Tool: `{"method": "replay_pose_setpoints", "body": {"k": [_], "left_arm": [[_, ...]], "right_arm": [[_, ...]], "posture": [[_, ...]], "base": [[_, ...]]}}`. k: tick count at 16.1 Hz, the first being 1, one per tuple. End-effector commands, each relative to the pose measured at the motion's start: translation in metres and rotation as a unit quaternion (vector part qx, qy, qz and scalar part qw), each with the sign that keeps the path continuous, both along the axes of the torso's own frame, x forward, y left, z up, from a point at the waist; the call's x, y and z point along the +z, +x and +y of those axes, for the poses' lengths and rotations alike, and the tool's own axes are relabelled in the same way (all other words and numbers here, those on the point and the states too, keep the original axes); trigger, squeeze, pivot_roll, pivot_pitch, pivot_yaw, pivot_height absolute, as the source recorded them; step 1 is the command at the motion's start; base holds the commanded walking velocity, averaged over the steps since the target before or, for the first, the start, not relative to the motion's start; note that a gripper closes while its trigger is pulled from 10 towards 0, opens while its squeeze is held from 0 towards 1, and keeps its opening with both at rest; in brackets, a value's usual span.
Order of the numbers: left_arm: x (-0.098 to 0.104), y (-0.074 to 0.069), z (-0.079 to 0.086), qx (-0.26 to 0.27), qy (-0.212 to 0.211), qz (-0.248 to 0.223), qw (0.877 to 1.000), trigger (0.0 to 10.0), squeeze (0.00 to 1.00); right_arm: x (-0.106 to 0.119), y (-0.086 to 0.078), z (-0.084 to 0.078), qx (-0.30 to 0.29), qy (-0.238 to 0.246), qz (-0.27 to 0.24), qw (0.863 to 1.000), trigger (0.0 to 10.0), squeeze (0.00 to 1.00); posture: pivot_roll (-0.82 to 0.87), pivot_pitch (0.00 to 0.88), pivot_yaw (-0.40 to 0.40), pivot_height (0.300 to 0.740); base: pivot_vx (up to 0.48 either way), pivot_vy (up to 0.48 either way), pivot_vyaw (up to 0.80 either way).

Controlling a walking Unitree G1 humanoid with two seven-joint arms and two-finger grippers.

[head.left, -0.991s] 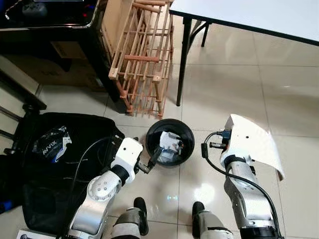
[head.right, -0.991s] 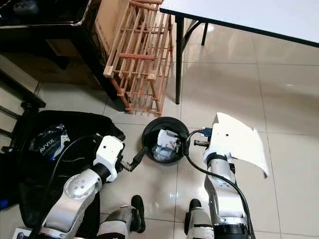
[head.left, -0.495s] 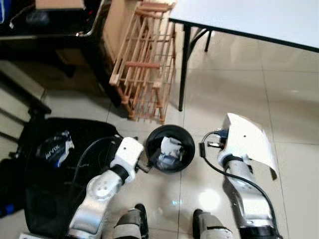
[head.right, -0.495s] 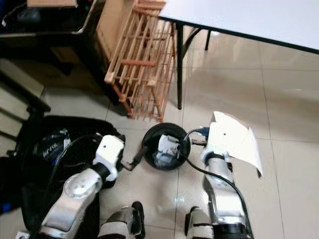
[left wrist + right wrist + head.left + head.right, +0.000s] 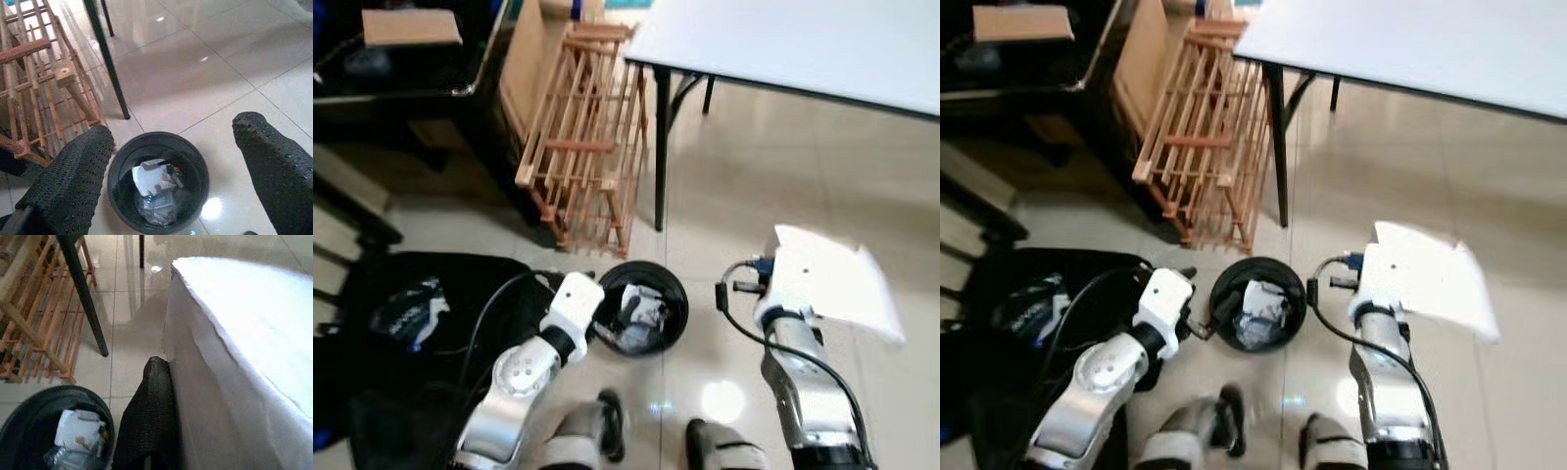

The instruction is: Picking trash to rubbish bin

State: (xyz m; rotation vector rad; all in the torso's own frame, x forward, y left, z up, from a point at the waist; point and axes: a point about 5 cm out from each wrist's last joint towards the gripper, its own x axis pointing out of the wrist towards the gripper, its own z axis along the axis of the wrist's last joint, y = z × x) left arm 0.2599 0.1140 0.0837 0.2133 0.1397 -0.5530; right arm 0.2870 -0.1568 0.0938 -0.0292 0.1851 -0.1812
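- While the robot stands over the black rubbish bin point(image 5: 641, 305), its left gripper point(image 5: 171, 161) hangs above the rim, jaws wide apart and empty.
- Right gripper point(image 5: 151, 421) pinches a white sheet of paper point(image 5: 832, 284), now a little farther from the bin than a second ago; dropping it comes next.

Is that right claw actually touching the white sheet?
Touching. In the right wrist view a black finger of the right gripper lies flat against the white sheet, with no gap between them; the jaws look closed on it.
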Motion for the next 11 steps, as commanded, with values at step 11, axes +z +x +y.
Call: {"method": "replay_pose_setpoints", "body": {"k": [11], "left_arm": [[-0.009, -0.007, 0.004, 0.007, 0.011, 0.020, 1.000, 10.0, 0.00]], "right_arm": [[-0.003, -0.004, 0.021, 0.057, 0.028, 0.002, 0.998, 10.0, 0.00]], "posture": [[-0.01, 0.339, 0.095, 0.740]], "base": [[0.000, 0.000, 0.00]]}}
